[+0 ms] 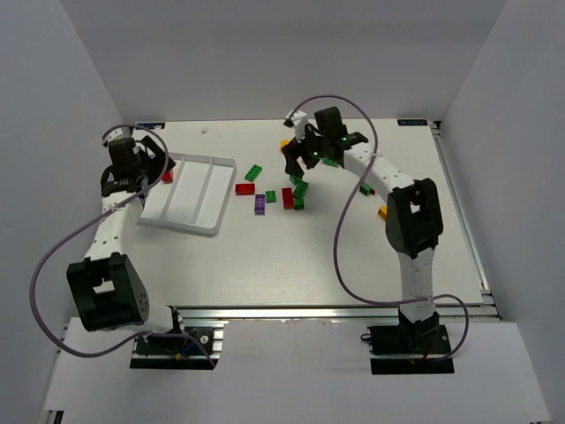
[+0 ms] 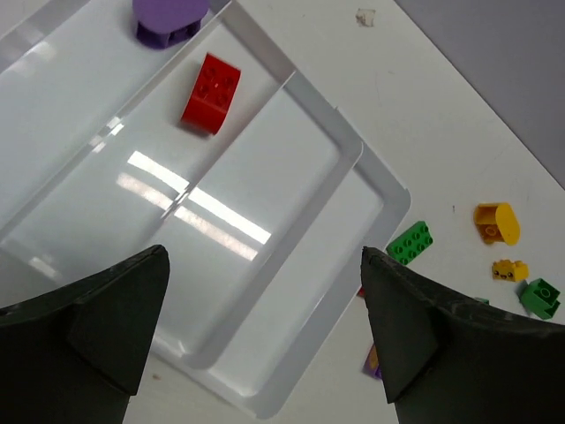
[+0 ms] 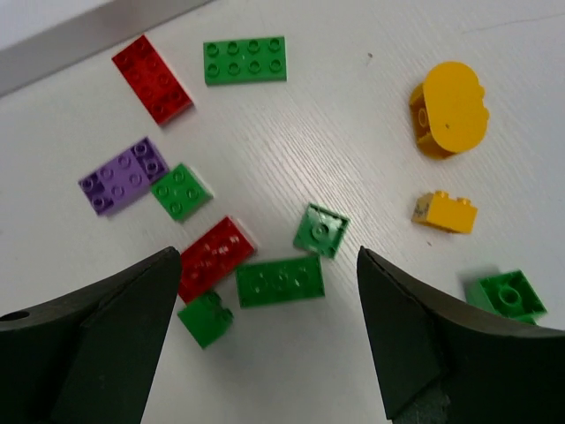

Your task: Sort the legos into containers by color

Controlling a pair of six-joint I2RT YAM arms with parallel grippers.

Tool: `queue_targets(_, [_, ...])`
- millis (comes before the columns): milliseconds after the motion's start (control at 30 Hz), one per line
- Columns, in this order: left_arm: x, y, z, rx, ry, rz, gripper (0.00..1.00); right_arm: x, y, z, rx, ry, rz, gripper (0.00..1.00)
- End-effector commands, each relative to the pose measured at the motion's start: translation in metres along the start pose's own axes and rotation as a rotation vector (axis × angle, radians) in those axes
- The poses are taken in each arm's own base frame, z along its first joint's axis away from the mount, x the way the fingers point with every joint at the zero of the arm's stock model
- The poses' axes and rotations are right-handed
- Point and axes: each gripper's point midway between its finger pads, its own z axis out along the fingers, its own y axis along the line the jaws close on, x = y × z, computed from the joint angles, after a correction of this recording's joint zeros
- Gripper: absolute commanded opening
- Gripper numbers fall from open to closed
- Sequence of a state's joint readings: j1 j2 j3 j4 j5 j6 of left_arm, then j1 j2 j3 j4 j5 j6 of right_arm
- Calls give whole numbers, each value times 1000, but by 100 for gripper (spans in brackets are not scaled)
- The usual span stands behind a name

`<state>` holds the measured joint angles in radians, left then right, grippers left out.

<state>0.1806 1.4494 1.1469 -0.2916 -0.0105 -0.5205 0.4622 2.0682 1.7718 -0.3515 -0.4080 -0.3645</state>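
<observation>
The white tray (image 1: 199, 190) lies on the left of the table (image 1: 309, 256). The left gripper (image 2: 265, 283) hangs over it with its jaws spread wide, holding nothing. A red brick (image 2: 211, 92) lies in one compartment and a purple brick (image 2: 169, 19) in the one beside it. Right of the tray and farther back, loose legos (image 3: 244, 60) in green, red, purple and yellow lie scattered. The right gripper (image 3: 268, 261) hangs above them, also wide open and empty.

Wht tray (image 2: 393, 190), red brick (image 2: 210, 92), purple brick (image 3: 124, 175), yel. bricks (image 3: 450, 110), grn bricks (image 3: 244, 60)
</observation>
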Motion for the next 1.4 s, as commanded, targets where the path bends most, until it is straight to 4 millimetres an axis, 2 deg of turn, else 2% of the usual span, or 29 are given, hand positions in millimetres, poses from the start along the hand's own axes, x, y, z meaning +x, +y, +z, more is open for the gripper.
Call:
queue_targets(0, [16, 13, -24, -14, 30, -89, 98, -3, 23, 21, 40, 84, 129, 84])
queue_targets(67, [18, 18, -41, -19, 14, -129, 98, 0, 41, 34, 39, 109, 144, 82])
queue_targets(167, [17, 20, -61, -12, -7, -132, 98, 11, 49, 50, 69, 144, 192, 78])
queue_targets(200, [23, 24, -65, -20, 6, -129, 98, 14, 49, 53, 78, 158, 206, 76])
queue_targets(233, [25, 24, -69, -19, 7, -122, 98, 24, 47, 59, 95, 185, 226, 75])
queue_targets(367, [29, 27, -89, -20, 5, -100, 98, 40, 43, 67, 130, 231, 254, 72])
queue_targets(500, [29, 27, -105, -4, -21, -92, 98, 47, 38, 72, 166, 236, 223, 70])
queue_targets(700, [42, 30, -106, 9, -6, -107, 98, 48, 29, 73, 208, 234, 170, 69])
queue_targets(933, [47, 27, -105, 35, 1, -123, 98, 65, 34, 78, 192, 275, 173, 70])
queue_targets(1067, [43, 24, -109, 44, -13, -123, 98, 56, 39, 75, 154, 247, 142, 71])
queue_targets(1133, [43, 24, -111, 45, -14, -123, 98, 40, 47, 68, 102, 193, 107, 73])
queue_targets(1167, [43, 24, -111, 48, -16, -124, 98, 42, 51, 66, 76, 189, 88, 74])
queue_targets(1233, [44, 23, -114, 57, -19, -133, 98, 27, 53, 61, 42, 125, 27, 76])
queue_targets(1300, [45, 21, -114, 67, -20, -140, 98, 21, 52, 58, 54, 108, 30, 76])
queue_targets(1367, [47, 21, -116, 76, -22, -151, 98, 25, 42, 60, 110, 131, 65, 75])
